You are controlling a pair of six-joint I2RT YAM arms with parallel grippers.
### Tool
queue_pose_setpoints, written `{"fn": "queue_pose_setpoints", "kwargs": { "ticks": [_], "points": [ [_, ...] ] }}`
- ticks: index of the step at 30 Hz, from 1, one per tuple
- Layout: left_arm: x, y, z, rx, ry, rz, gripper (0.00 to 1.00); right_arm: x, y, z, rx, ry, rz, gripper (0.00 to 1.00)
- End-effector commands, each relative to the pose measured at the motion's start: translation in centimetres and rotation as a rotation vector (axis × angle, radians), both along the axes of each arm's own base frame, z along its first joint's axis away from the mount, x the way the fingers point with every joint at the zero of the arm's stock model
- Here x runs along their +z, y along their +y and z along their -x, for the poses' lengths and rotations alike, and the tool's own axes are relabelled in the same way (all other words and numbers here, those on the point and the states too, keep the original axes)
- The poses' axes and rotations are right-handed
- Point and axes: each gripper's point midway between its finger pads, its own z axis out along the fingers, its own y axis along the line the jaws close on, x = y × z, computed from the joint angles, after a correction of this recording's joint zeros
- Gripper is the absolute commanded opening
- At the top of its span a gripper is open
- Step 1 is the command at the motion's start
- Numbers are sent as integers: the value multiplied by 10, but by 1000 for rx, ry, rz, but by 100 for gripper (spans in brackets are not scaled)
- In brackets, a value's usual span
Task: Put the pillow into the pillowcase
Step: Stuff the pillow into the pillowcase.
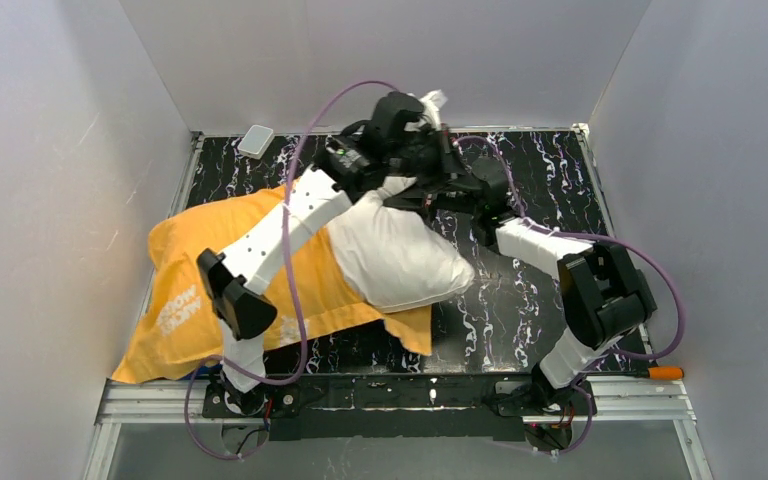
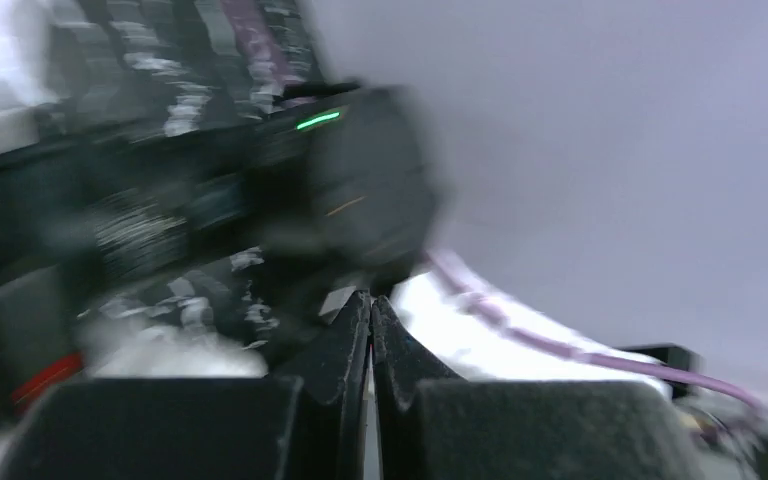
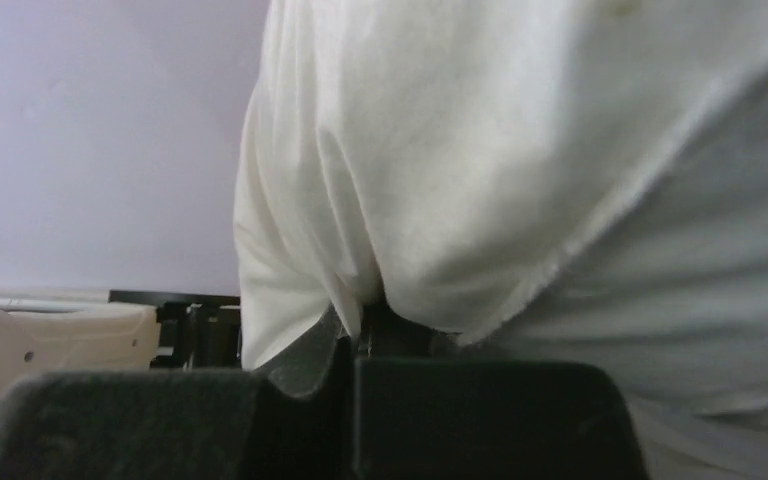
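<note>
Right claw (image 3: 355,335) was clamped tight on a pinch of the pillow (image 3: 430,150), with white fabric bunching up from between its jaws. Left claw (image 2: 370,325) was closed too, fingers pressed together; its blurred view showed nothing clearly caught between them. Both sat just beyond the open end of the pillowcase (image 1: 190,290), which lay orange side up on the worktop (image 1: 520,310). Part of the pillow was inside it, the rest bulging out of the mouth.

The step looked like feeding the pillow deeper. That would go best pushing along the case's length, with the exposed end kept low and the hem anchored so the fabric did not bunch at the mouth. The pillow's long axis ran in line with the pillowcase, its free end pointing away from the case's closed end.
</note>
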Motion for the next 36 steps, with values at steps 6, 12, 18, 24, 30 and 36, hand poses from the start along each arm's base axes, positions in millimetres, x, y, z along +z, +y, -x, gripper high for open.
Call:
{"fn": "queue_pose_setpoints", "kwargs": {
  "ticks": [6,12,18,24,30,36],
  "points": [
    [133,-38,29,-121,-119,359,0,42,39,79,239,-109,-154,1],
    [71,77,11,165,-226,-80,41,8,30,74,203,-92,15,1],
    [22,215,28,393,-283,-589,78,-4,28,74,211,-81,79,1],
    [-18,295,59,445,-151,-1018,98,-15,26,76,220,-59,113,1],
    [-48,322,70,467,-46,-1238,97,-18,25,77,222,-55,124,1],
    [-69,339,72,489,4,-1353,86,-19,24,76,223,-57,139,1]
  ]
}}
